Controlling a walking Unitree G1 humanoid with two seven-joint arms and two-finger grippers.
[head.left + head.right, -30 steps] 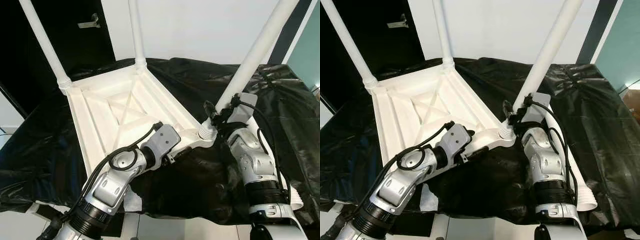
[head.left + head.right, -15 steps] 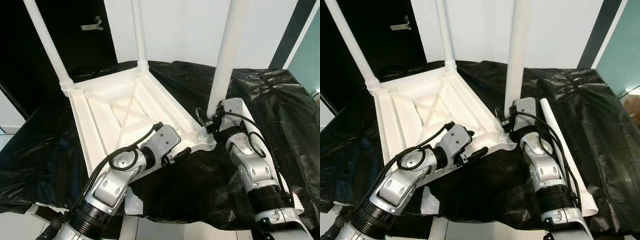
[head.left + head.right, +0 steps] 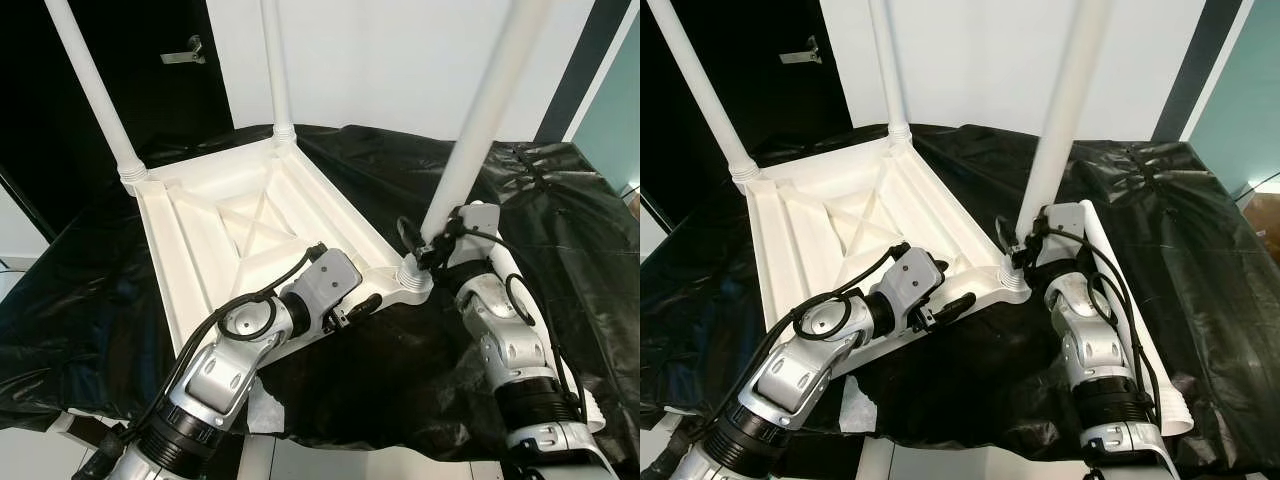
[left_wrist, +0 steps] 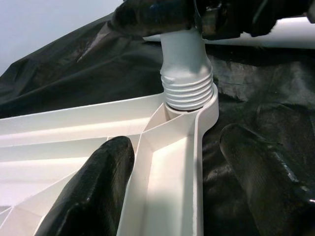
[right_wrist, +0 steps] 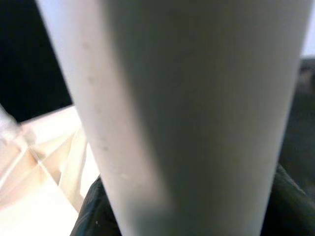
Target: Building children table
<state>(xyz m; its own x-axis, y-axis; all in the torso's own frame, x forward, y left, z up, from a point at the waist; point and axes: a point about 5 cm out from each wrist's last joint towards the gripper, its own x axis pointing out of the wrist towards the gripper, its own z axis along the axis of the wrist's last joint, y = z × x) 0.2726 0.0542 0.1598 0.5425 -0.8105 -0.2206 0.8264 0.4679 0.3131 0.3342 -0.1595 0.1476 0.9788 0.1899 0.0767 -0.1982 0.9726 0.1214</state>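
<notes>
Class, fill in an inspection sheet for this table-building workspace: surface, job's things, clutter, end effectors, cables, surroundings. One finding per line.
Surface: black sheet, wrinkled, covers the bench.
Job's things: white tabletop lies upside down; two far legs stand upright in its corners; near leg sits tilted in its corner socket; a spare leg lies on the sheet.
Clutter: white scrap at the sheet's near edge.
End effectors: left end effector open, fingers astride the tabletop's rim; right end effector shut on the near leg's base.
Cables: black cables run along both arms.
Surroundings: white wall, dark door with handle.
</notes>
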